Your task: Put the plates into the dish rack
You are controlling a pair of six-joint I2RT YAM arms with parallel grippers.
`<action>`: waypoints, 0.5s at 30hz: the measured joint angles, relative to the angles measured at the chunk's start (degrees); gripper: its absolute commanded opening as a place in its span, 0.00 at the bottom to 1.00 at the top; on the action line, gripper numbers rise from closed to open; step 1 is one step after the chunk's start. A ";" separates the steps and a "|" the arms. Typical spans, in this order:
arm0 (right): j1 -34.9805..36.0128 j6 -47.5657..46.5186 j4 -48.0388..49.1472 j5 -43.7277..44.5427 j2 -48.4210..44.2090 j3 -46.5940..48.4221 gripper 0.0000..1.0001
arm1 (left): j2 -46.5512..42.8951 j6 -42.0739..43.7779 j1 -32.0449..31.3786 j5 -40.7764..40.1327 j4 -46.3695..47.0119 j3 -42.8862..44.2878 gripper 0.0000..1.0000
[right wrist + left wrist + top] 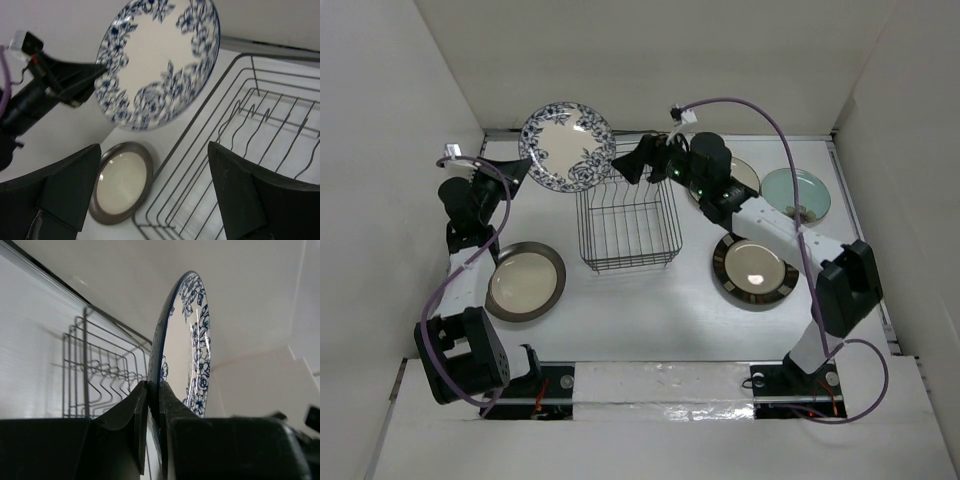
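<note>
The white table is carrying the black wire rectangular dish rack at its middle. The round white plate with a dark blue floral border is hanging in the air beside the rack's far left corner (nearly on edge in the left wrist view), with the left gripper pinching its rim. A beige brown-rimmed plate is lying left of the rack. A dark-rimmed cream-centred plate and a pale green plate are lying to its right. The right gripper is hovering over the rack's far edge, fingers spread apart.
</note>
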 measured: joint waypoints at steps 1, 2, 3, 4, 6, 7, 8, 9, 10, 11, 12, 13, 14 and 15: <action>-0.63 0.04 -0.26 -0.26 2.21 2.49 0.94 | -0.63 -0.50 -0.66 1.20 0.46 -0.70 0.00; -1.33 0.07 -0.72 -0.52 4.15 4.50 0.94 | -1.22 -1.29 -1.09 2.45 1.11 -1.46 0.00; -2.08 0.07 -1.22 -0.96 5.75 6.14 0.94 | -1.70 -2.10 -1.40 3.56 1.79 -2.25 0.00; -2.78 0.13 -1.62 -1.60 7.13 7.30 0.94 | -2.08 -2.82 -1.62 4.50 2.49 -2.89 0.00; -4.04 0.31 -2.45 -2.95 9.11 8.94 0.94 | -2.56 -3.74 -2.25 5.88 3.28 -3.39 0.00; -4.55 0.39 -2.91 -3.50 9.94 9.57 0.94 | -2.67 -3.93 -2.60 6.43 3.69 -3.41 0.00; -4.98 0.48 -3.39 -3.78 10.62 10.05 0.94 | -2.73 -4.09 -3.04 6.73 4.00 -3.45 0.00; -5.22 0.55 -3.82 -3.96 11.04 10.29 0.94 | -2.78 -4.26 -3.43 7.10 4.37 -3.56 0.00; -5.35 0.70 -3.96 -4.24 11.32 10.29 0.93 | -2.82 -4.48 -3.82 7.45 4.79 -3.69 0.00; -5.38 0.98 -3.96 -4.74 11.61 10.29 0.89 | -2.89 -4.68 -4.17 7.74 5.27 -3.87 0.00; -5.38 1.18 -3.85 -5.35 11.78 10.29 0.86 | -2.97 -4.83 -4.50 8.20 5.66 -4.04 0.00; -5.35 1.66 -3.61 -6.38 11.96 10.29 0.84 | -2.99 -4.94 -4.81 8.68 6.14 -4.20 0.00; -5.33 2.05 -3.26 -7.41 12.22 10.29 0.76 | -2.99 -5.03 -5.07 9.31 6.69 -4.42 0.00; -5.33 2.38 -2.58 -8.70 12.52 10.29 0.72 | -2.99 -5.14 -5.55 9.88 7.23 -4.81 0.00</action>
